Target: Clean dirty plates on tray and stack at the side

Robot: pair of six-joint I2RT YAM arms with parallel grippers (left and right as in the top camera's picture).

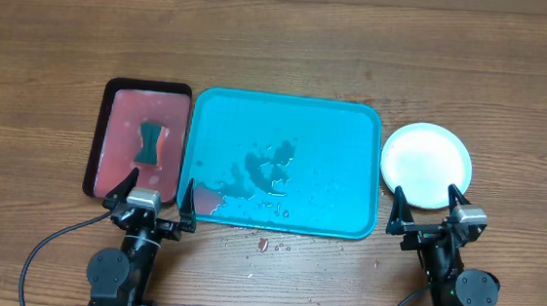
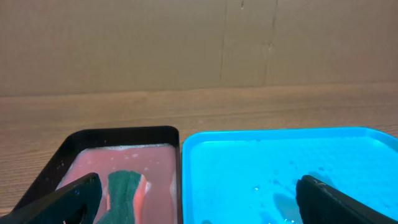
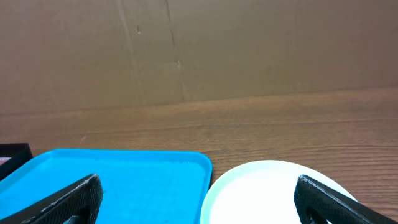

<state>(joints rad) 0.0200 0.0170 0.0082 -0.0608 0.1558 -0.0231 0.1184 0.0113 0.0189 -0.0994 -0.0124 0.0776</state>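
Note:
The turquoise tray [image 1: 288, 97] lies in the middle of the table with no plates on it, only water drops and a reddish smear at its near-left corner. A white plate [image 1: 426, 165] rests on the table just right of the tray; I cannot tell whether other plates lie under it. My left gripper [image 1: 161, 185] is open at the near edge, straddling the gap between the two trays. My right gripper [image 1: 426, 196] is open over the near edge of the plate, empty. In the right wrist view, the plate [image 3: 261, 193] sits beside the tray [image 3: 124, 154] between the right gripper's [image 3: 199, 185] spread fingers.
A small black-rimmed tray [image 1: 149, 85] with pinkish liquid and a green sponge [image 1: 150, 141] stands left of the turquoise tray. In the left wrist view, the sponge [image 2: 124, 190] shows between the fingers of the left gripper [image 2: 198, 186]. Small drops dot the table [image 1: 264, 242] in front.

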